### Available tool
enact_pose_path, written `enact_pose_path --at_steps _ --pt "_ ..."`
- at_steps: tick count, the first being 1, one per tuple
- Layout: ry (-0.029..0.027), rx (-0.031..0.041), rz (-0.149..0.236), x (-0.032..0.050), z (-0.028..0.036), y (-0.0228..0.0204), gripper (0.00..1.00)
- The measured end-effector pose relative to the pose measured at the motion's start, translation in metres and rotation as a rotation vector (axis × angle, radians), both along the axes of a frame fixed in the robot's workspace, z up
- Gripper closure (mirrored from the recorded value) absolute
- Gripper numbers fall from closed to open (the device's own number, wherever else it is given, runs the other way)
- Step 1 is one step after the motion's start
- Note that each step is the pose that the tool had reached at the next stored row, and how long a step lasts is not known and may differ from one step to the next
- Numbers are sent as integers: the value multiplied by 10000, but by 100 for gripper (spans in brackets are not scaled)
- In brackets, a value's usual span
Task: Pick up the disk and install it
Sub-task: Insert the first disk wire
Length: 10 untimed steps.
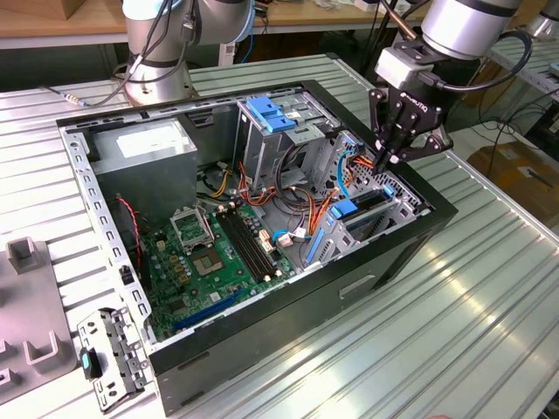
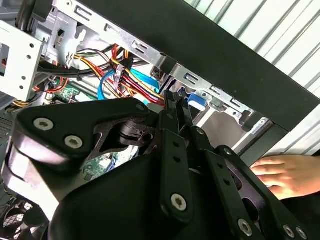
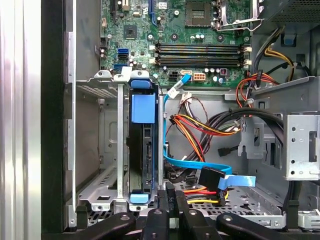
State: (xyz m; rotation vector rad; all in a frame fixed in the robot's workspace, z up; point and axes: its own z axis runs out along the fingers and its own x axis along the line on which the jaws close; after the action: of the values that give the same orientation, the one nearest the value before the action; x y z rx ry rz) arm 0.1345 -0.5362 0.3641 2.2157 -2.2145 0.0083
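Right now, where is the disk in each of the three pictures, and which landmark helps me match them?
Exterior view: the disk stands on edge in the bay at the case's corner, on the exterior view's right.
First wrist view: it stands in the bay near the case wall.
Second wrist view: probably the blue end under the case's rim.
Shared landmark: the red and yellow wires.

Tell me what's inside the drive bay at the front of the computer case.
The disk stands on edge inside the grey metal bay, blue carrier frame showing at both ends. The end effector hovers just above it. The disk's lower side and the bay floor beneath are hidden.
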Motion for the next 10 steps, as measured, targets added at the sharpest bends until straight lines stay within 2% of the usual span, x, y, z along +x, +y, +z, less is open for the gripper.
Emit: enact_pose_path --at_steps 2,5,7,10 --pt "0 -2 -48 -6 -12 -17 83" --pt "-24 1 -51 -86 -48 -30 83" --pt "-50 4 40 -101 -64 -51 83" --pt "-60 4 232 -119 -80 -75 83"
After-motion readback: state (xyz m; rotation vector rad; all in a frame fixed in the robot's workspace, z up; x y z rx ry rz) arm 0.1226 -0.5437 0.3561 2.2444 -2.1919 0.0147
